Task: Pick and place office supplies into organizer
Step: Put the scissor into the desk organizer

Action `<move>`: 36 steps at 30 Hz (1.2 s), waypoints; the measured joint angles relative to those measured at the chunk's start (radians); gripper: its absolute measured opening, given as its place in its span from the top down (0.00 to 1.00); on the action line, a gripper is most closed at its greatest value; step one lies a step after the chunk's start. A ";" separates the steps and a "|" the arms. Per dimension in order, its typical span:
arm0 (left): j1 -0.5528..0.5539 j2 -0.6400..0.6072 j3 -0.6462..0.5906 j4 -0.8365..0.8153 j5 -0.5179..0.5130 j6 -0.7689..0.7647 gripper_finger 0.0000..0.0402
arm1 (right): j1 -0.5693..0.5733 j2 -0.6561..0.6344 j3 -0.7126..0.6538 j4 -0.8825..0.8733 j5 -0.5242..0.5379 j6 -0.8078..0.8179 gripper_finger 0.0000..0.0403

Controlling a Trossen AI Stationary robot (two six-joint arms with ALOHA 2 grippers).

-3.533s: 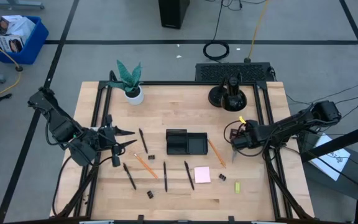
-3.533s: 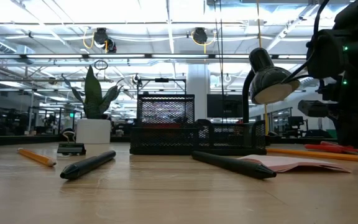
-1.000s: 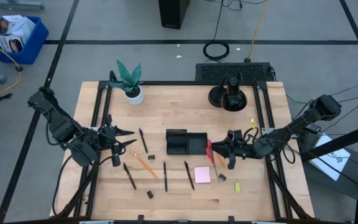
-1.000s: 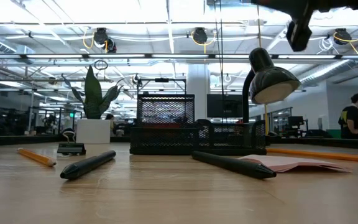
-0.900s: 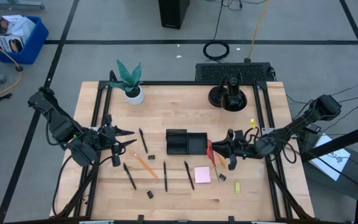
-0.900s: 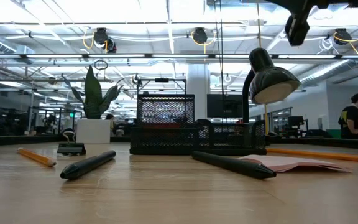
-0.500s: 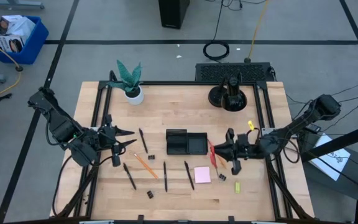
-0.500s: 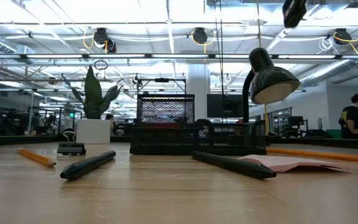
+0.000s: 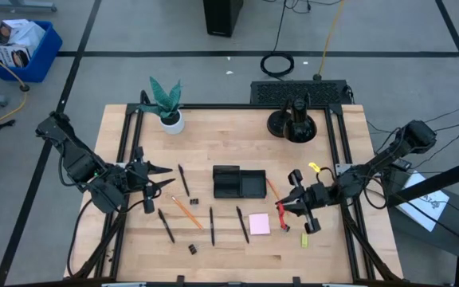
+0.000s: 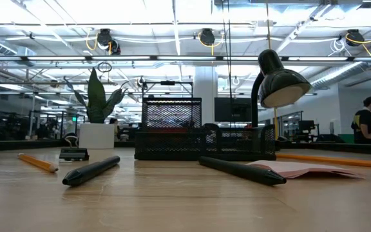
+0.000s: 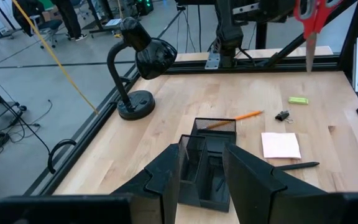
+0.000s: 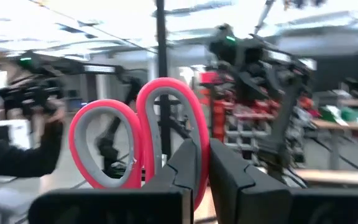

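Right of organizer [image 9: 240,184], above table: right gripper [image 9: 287,206] clamped on scissors [image 9: 280,214]. Risk: slippage or tilt, missing compartment. Left gripper [image 9: 154,177] parted, empty.

Our right tool [image 9: 287,206] is clamped shut, arm stretched in from the right edge. Our left tool [image 9: 159,177] waits at the left side, fingers parted.

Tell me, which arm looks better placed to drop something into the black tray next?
The right one, probably: its gripper already holds the scissors in the air just beside the tray. The left gripper waits empty at the table's left side.
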 joint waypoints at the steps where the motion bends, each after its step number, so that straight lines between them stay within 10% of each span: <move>1: 0.000 0.000 0.000 0.000 0.000 0.000 0.68 | 0.000 0.000 0.000 0.008 -0.025 -0.015 0.96; 18: 0.000 0.000 0.000 0.000 0.000 0.000 0.68 | 0.001 0.000 0.000 0.083 -0.453 -0.102 0.96; 36: 0.000 0.000 0.000 0.000 0.000 -0.005 0.68 | -0.031 0.026 0.000 0.049 -0.427 -0.177 0.96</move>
